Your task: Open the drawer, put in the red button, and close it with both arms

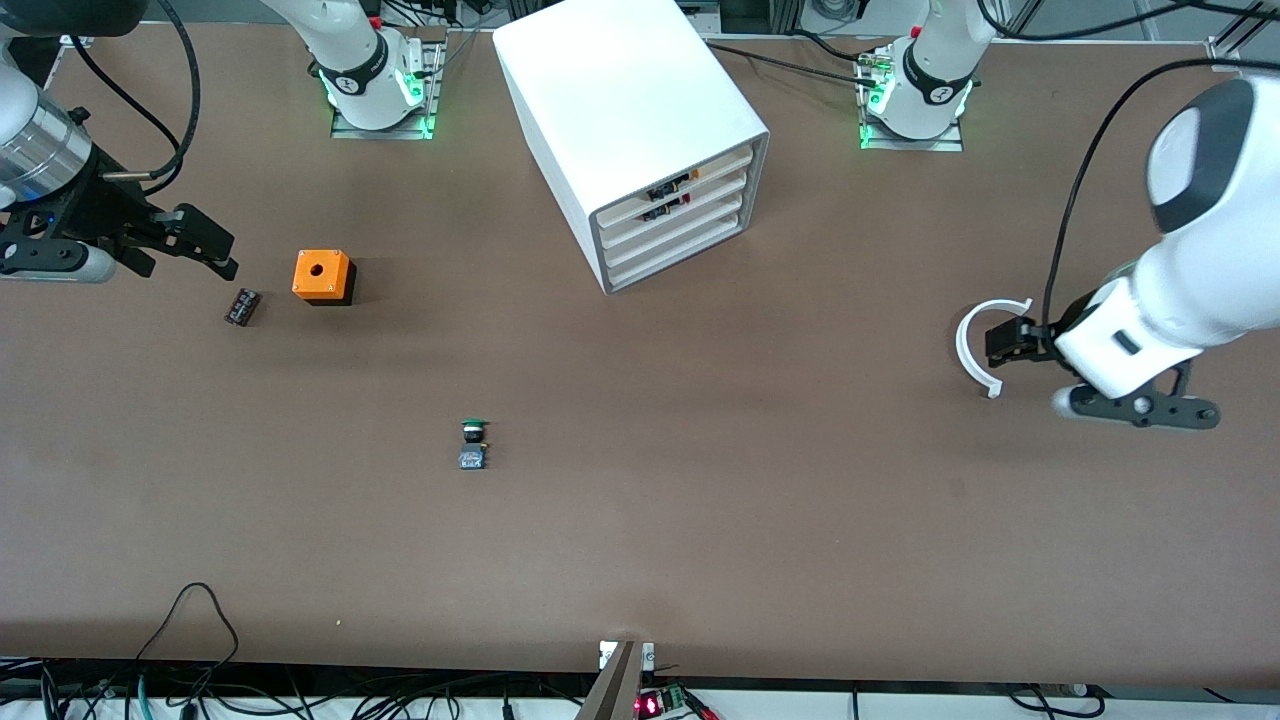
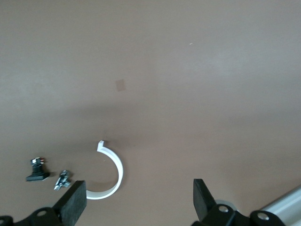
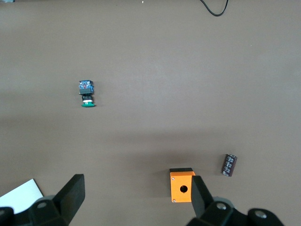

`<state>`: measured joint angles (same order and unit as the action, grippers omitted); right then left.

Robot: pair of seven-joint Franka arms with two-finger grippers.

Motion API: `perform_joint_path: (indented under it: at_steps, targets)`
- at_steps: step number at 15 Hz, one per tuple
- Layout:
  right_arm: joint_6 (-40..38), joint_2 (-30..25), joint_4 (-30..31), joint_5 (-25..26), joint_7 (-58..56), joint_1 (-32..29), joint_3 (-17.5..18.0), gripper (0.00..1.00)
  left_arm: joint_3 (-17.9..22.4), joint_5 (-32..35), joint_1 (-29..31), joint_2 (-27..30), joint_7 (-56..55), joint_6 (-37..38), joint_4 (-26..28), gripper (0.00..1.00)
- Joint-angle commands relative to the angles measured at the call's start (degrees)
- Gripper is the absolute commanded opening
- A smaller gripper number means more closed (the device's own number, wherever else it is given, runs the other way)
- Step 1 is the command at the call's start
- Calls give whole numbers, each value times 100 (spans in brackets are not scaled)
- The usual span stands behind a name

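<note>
The white cabinet (image 1: 620, 100) stands at the table's middle, near the robots' bases. Its four cream drawers (image 1: 680, 235) all sit pushed in. Small dark parts with red bits (image 1: 668, 190) show in the gaps above the top two drawer fronts. I cannot make out a red button anywhere on the table. My left gripper (image 1: 1003, 345) (image 2: 138, 193) is open and empty, over a white C-shaped ring (image 1: 975, 345) (image 2: 110, 174) at the left arm's end. My right gripper (image 1: 205, 240) (image 3: 136, 188) is open and empty, over the table at the right arm's end.
A green-capped button (image 1: 473, 443) (image 3: 86, 93) lies mid-table, nearer to the front camera. An orange box with a round hole (image 1: 322, 276) (image 3: 182, 186) and a dark cylinder (image 1: 241, 306) (image 3: 229, 165) lie by the right gripper. Two small parts (image 2: 36, 169) lie beside the ring.
</note>
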<state>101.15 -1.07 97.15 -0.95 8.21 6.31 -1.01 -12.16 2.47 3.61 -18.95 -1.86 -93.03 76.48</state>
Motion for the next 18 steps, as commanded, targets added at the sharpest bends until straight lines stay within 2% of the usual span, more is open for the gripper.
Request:
perform_joint_path:
  at_steps: [1,2,4,6,9,18]
  targets:
    - [-121,63,-161,59,-38,-7,39,100,468,-299,-203,1372,616,-705,1671,100]
    - [-121,63,-161,68,-38,10,39,100,521,-308,-264,1664,495,-847,2000,100]
    - [-121,63,-161,68,-30,19,39,100,984,-290,-605,1746,161,-848,2047,100]
    - [-121,63,-161,77,-30,19,39,100,1197,-290,-660,1772,63,-726,2117,100]
    - [-104,63,-161,77,-12,28,39,100,1110,-273,-590,1763,55,-15,1994,100]
    - [-130,89,-239,77,-12,107,31,100,1136,-273,-590,1737,99,31,1836,100]
